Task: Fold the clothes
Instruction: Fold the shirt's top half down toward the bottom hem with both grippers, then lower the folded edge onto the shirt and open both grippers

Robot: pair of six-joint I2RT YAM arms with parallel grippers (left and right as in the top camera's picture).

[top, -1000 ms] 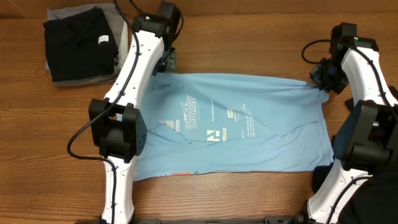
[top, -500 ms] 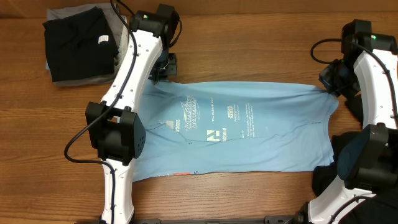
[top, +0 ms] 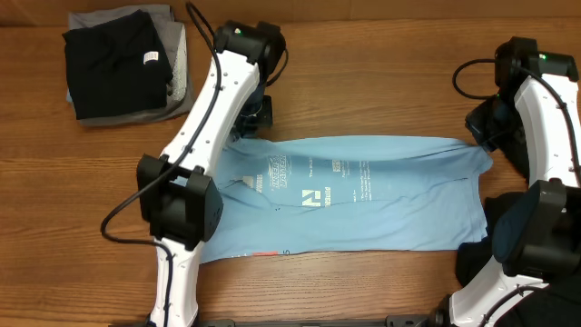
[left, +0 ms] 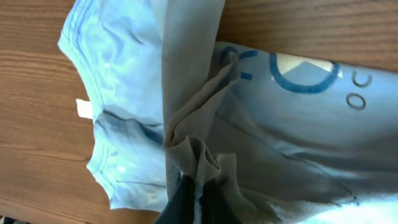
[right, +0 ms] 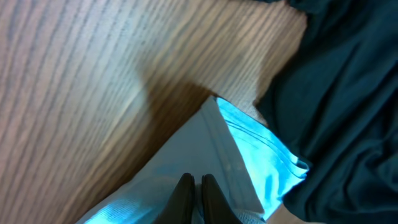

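From above, the light-blue T-shirt (top: pixel 363 195) lies spread on the counter (top: pixel 363 64), with the black and grey garments (top: pixel 109 59) stacked far left. Left wrist: the left gripper (left: pixel 196 202) is clenched on bunched shirt fabric. Right wrist: the right gripper (right: pixel 196 199) pinches the shirt's corner.

- I read this as a robotics lab bench rather than a home. A single wood-grain table (top: pixel 363 54) fills my whole overhead view.
- Two white-and-black arms are mounted at its near edge, the left arm (top: pixel 204 118) and the right arm (top: pixel 545 118), both reaching in over the surface.
- Black cables (top: pixel 127 213) loop loose and exposed along the arms.
- Work pieces laid out as for a trial: a light-blue T-shirt (top: pixel 381 209) spread out, and folded dark garments (top: pixel 113 64) stacked at the far left corner.
- I cannot tell what the room beyond the table looks like.
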